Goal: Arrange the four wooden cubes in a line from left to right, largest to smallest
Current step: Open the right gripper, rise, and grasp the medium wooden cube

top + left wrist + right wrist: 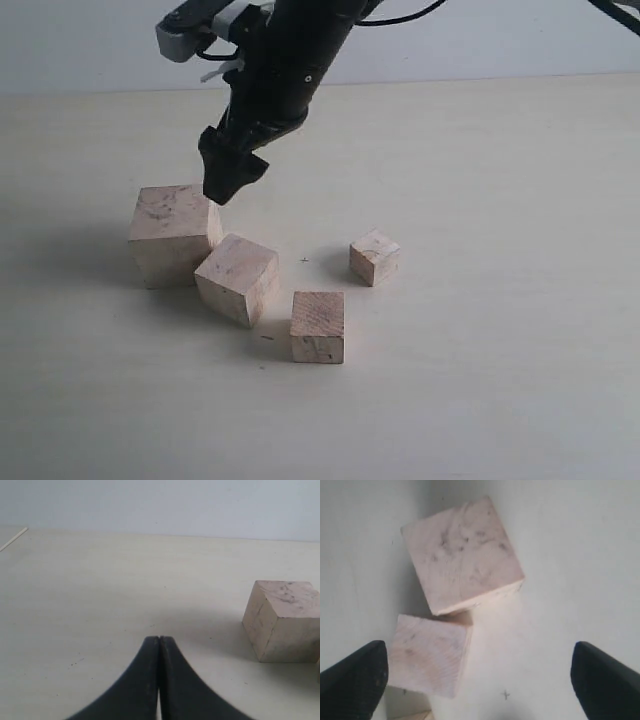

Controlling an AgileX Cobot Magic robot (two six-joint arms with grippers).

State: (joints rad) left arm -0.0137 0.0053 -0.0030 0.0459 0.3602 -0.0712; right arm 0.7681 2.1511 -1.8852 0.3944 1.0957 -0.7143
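Note:
Four pale wooden cubes sit on the light table. The largest cube (172, 232) (462, 555) (285, 617) is at the left. The second cube (237, 278) (427, 655) stands turned against its front right corner. The third cube (318, 325) is nearer the front, and the smallest cube (374, 257) lies to the right, apart from the others. My right gripper (228, 185) (477, 650) hangs open above the table by the second cube, holding nothing. My left gripper (159, 639) is shut and empty, high over bare table beside the largest cube. It is outside the exterior view.
The right arm (285, 60) reaches in from the top of the exterior view and slants down to the left. A small cross mark (304, 260) (505, 695) is on the table between the cubes. A pale wall rises behind the table (500, 200).

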